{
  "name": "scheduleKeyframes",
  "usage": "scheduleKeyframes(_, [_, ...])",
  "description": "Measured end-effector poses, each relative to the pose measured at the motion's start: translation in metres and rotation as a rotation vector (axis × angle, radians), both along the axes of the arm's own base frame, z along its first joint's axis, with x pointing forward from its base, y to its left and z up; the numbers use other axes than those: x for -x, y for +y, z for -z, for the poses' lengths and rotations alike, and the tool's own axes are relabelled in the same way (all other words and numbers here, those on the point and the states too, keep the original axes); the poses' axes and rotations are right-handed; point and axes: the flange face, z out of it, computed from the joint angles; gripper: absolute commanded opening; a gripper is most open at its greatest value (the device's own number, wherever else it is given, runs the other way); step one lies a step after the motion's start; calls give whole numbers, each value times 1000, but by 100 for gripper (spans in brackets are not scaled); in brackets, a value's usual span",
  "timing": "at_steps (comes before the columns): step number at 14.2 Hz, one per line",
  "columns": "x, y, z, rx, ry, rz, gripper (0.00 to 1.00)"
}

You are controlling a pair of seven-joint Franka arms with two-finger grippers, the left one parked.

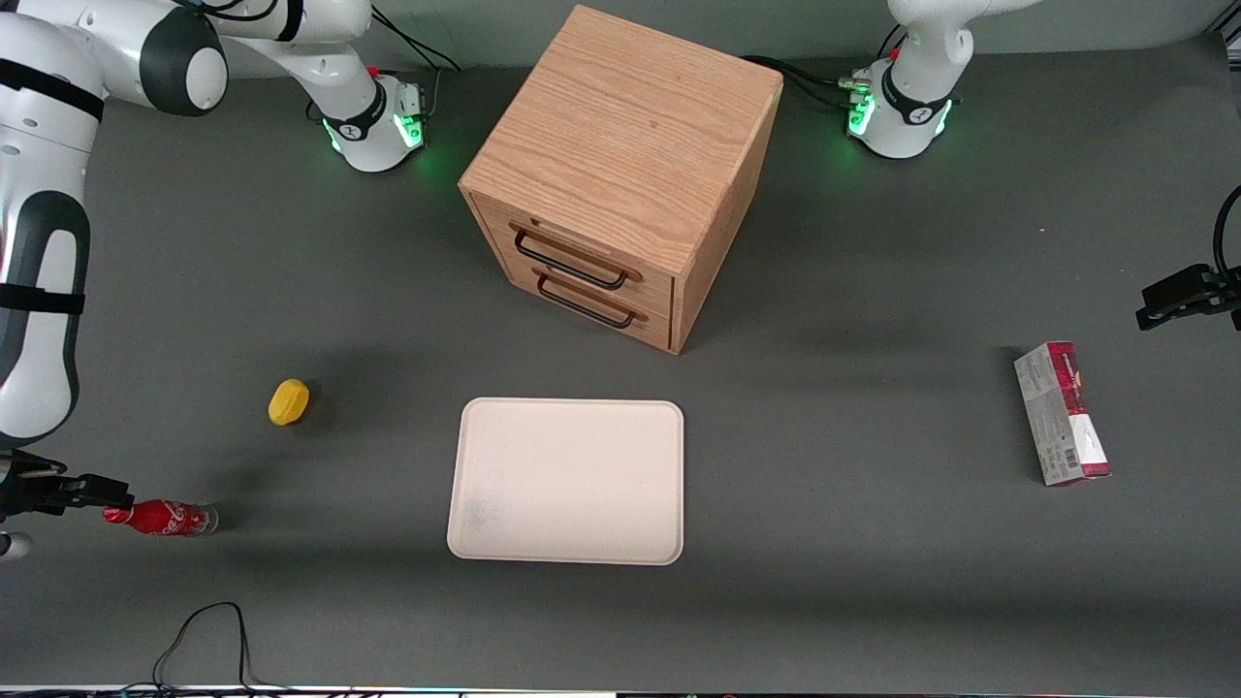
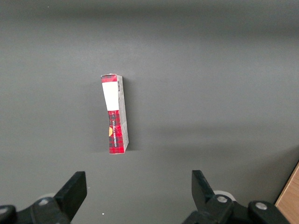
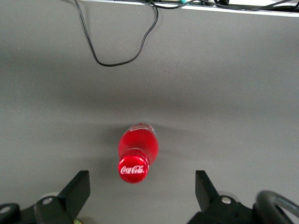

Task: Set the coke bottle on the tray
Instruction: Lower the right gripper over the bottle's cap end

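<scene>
Gripper (image 3: 140, 189) above the standing coke bottle (image 3: 137, 151), jaws apart, untouching; tray (image 1: 567, 482) well apart on the table.

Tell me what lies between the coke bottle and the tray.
Nothing: in the front view only bare grey tabletop separates the coke bottle from the tray. The gripper sits open at the bottle's cap end.

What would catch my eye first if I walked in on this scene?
Probably the wooden drawer cabinet standing mid-table, with the cream tray nearer the front camera. Next, the coke bottle toward the working arm's end, where the open gripper hovers above it. A yellow lemon-like object sits nearby.
</scene>
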Motion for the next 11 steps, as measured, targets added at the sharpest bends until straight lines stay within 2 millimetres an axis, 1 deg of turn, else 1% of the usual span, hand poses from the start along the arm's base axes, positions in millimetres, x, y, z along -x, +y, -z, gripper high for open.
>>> scheduleKeyframes(7, [-7,10,29,-4,16,-17,99])
scheduleKeyframes(10, [-9,11,32,1,8,-33,97])
scheduleKeyframes(11, [-11,12,31,3,4,-35,93])
